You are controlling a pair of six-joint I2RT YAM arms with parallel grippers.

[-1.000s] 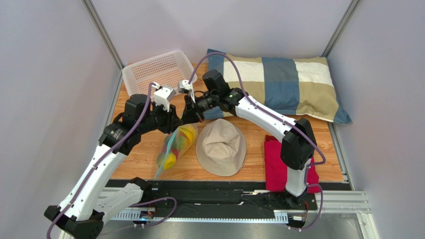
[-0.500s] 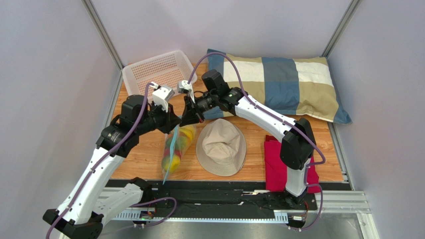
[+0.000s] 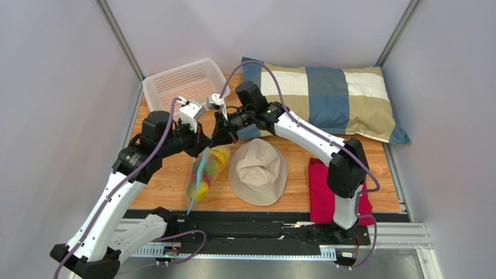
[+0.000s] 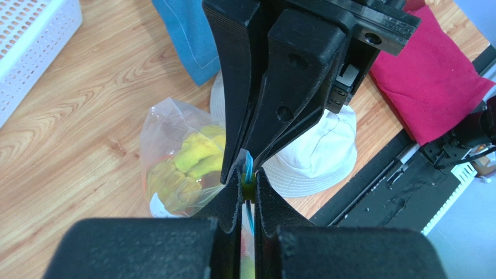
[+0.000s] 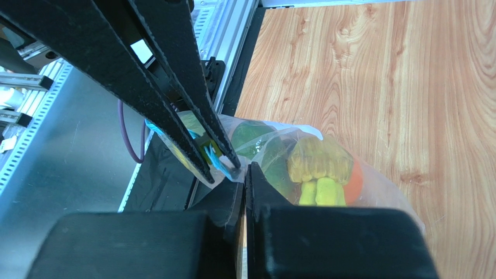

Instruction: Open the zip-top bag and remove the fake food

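Note:
The zip-top bag (image 3: 205, 171) is clear with a light blue zip strip. It hangs between my two grippers, its lower end above the wooden table. The fake food (image 3: 201, 185) is inside it: yellow bananas (image 5: 317, 168), green pieces and an orange piece. My left gripper (image 3: 199, 143) is shut on the bag's blue strip (image 4: 248, 168). My right gripper (image 3: 220, 138) is shut on the clear top edge right beside it (image 5: 243, 174). The two grippers' fingertips almost touch. I cannot tell whether the bag's mouth is parted.
A beige bucket hat (image 3: 258, 171) lies just right of the bag. A white mesh basket (image 3: 180, 81) stands at the back left. A checked pillow (image 3: 326, 99) lies at the back right. A red cloth (image 3: 323, 192) lies at the right front.
The right gripper has kept its hold, and the left one has closed on the bag. The left gripper has barely moved, and the bag now hangs a little steeper than a second ago.

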